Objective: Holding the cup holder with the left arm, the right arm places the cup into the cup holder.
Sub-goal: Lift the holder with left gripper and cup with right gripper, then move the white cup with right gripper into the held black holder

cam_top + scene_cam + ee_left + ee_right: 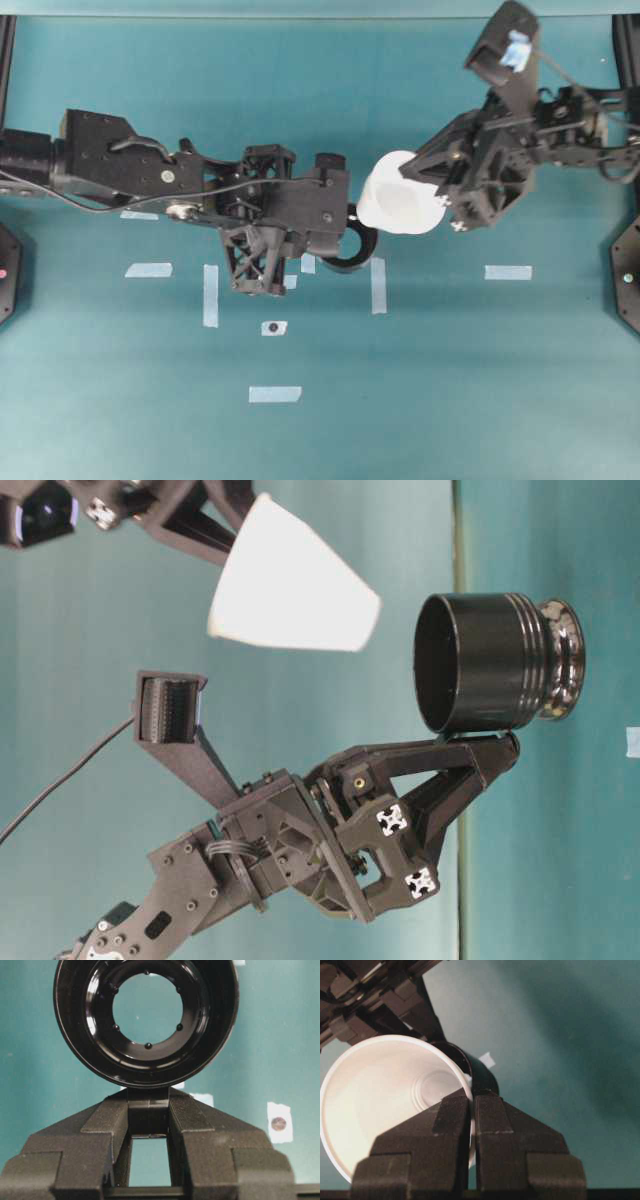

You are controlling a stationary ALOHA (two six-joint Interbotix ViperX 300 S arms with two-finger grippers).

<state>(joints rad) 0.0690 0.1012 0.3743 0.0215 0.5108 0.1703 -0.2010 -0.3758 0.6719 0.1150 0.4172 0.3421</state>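
The glossy black cup holder [490, 660] hangs above the teal table, its open mouth facing my left wrist camera [75, 1020]. My left gripper [148, 1097] is shut on its stubby side handle; from overhead the gripper [342, 205] covers part of the holder's ring [358, 250]. The white cup [400, 195] is tilted in the air beside the holder, apart from it [295, 585]. My right gripper [471, 1100], blue tape patch [517, 48] on its arm, is shut on the cup's rim wall [385, 1100]. The holder [482, 1075] shows just behind the cup.
Several pale tape strips [210, 295] mark the teal table below both arms. One small tape square carries a dark dot [272, 328], also seen from the left wrist [278, 1122]. Black arm bases stand at the left [8, 270] and right [628, 275] edges.
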